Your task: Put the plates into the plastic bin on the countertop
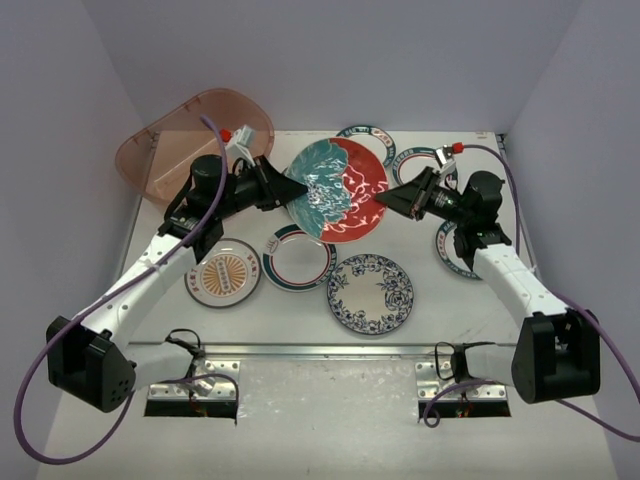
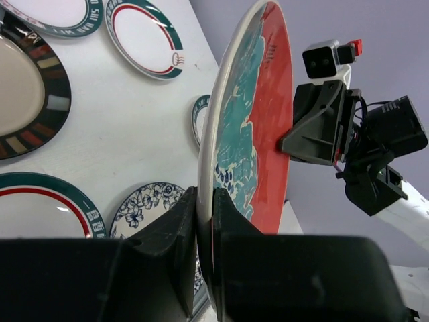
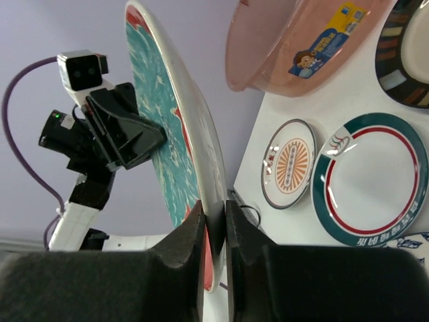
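We have the red-and-teal plate (image 1: 335, 190) pinched from 2 sides. The left gripper (image 1: 290, 190) is clamped on its left rim and the right gripper (image 1: 385, 197) on the opposite rim, each pair of jaws pressed tight against the thin edge. The plate hangs above the countertop (image 1: 300, 315), steeply tilted, standing almost on edge in both wrist views. We judge this to be the carry step for this plate. The plastic bin (image 1: 170, 150) sits at the far-left corner, just beyond the left gripper, and we see no plate inside it. The next move calls for taking the plate left and away from us, over the bin's rim. Either both arms travel together or the right one lets go, and then the plate is lowered in flat. The plate is round, glossy glazed ceramic with a bright highlight, so we expect it to be slick in hard black jaws. The bin is translucent pinkish-brown with rounded walls and a small blue-and-yellow label (image 3: 332, 33). Below, the orange sunburst plate (image 1: 224, 272), a teal-rimmed white plate (image 1: 298, 257) and the blue floral plate (image 1: 370, 292) lie flat on the matte white surface, behind its metal front edge (image 1: 330, 350).
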Tool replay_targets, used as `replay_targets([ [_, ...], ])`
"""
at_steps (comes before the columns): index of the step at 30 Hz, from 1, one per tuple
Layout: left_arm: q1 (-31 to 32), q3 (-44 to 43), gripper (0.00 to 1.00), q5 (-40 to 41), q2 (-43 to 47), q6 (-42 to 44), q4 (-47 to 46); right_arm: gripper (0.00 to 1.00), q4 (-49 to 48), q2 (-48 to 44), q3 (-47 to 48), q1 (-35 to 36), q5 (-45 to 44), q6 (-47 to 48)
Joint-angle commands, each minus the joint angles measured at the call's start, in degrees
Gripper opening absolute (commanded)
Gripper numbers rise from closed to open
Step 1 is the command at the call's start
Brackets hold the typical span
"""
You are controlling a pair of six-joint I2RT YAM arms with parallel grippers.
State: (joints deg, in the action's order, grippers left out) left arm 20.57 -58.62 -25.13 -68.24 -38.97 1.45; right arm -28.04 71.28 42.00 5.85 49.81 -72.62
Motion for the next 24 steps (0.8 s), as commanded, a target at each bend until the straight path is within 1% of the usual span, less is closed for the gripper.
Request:
replay_targets([
  [1,-4.2,2.8,0.00,-1.5,3.1,-2.3,-10.2,0.64,-5.2,-2.6,6.0,0.4,3.0,0.9],
  [2,-6.4,2.4,0.00,-2.7,2.9,-4.6,-10.6,0.86,2.1,-3.8,7.0,0.4,-0.6,6.2],
  [3,-8.7,1.9,0.00,-3.9,2.6,-7.5,-11.7,0.99,11.4,-5.1,8.1,0.4,-4.9,10.9],
  [4,-10.1,1.7,0.00,-5.8,2.5,-10.1,-13.3,0.99,19.5,-5.8,9.6,0.4,-8.0,16.5],
  [6,-16.6,-0.2,0.00,-7.1,1.2,-12.8,-13.3,0.99,25.9,-8.0,10.6,0.0,-16.6,21.0],
  [8,-22.4,-4.0,0.00,-6.3,-0.3,-15.0,-11.8,0.99,32.3,-8.8,11.2,-0.1,-20.6,25.5],
  [9,-23.8,-5.5,0.00,-5.8,-0.7,-15.6,-11.2,0.99,34.0,-9.0,11.4,-0.1,-22.2,26.8],
  [12,-29.6,-11.2,0.00,0.1,-2.7,-15.9,-6.1,0.99,36.7,-10.1,11.1,-0.1,-24.9,29.6],
  [14,-34.3,-13.7,0.00,8.0,-5.6,-15.2,-2.0,0.99,36.7,-11.2,10.1,-0.1,-25.5,30.1],
  [15,-35.6,-14.8,0.00,8.8,-7.1,-14.4,-1.1,0.99,36.7,-11.6,9.6,-0.1,-25.7,30.3],
  [17,-36.8,-20.2,0.00,14.9,-13.7,-11.5,4.2,0.99,36.5,-12.6,8.3,-0.1,-25.6,30.5],
  [20,-36.9,-27.2,0.00,18.2,-22.2,-8.9,7.1,0.99,36.2,-13.0,7.4,-0.1,-25.3,31.1],
  [21,-37.0,-28.9,0.00,19.3,-23.6,-8.5,7.6,0.99,36.3,-13.2,7.3,-0.2,-25.1,31.9],
  [24,-37.0,-35.6,0.00,20.2,-32.8,-6.3,9.5,0.99,37.0,-14.5,7.1,-0.2,-26.6,34.0],
])
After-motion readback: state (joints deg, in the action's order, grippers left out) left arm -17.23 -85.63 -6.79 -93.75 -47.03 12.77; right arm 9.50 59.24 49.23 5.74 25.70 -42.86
